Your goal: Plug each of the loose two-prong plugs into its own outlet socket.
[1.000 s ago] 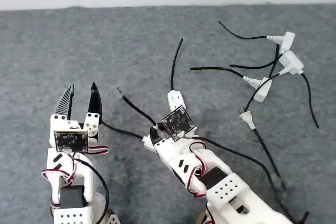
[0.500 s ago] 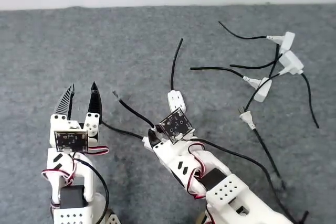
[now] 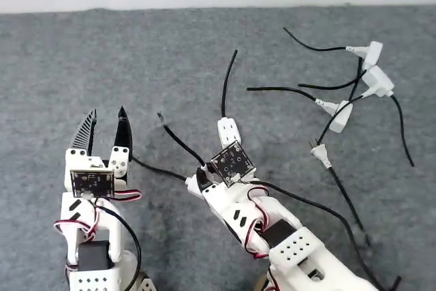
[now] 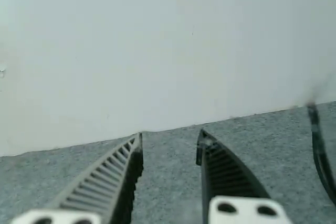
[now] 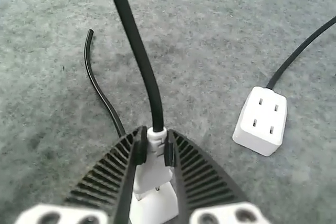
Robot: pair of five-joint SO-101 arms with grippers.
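Near table (image 3: 136, 52) centre, plug (image 5: 152, 167) is gripped by the closed fingers of right gripper (image 5: 155, 131), with socket (image 5: 261, 120) laid slots-up just beyond to the right; prongs are best squared over the slots before being pressed straight down; left gripper (image 4: 170, 135) is parked open at near left.

A white plug (image 5: 152, 171) on a black cord (image 5: 137, 51) is pinched in the right tool (image 5: 155, 132). A white socket (image 5: 261, 120) lies near it, holes up. Another loose plug (image 3: 321, 153) lies well apart.
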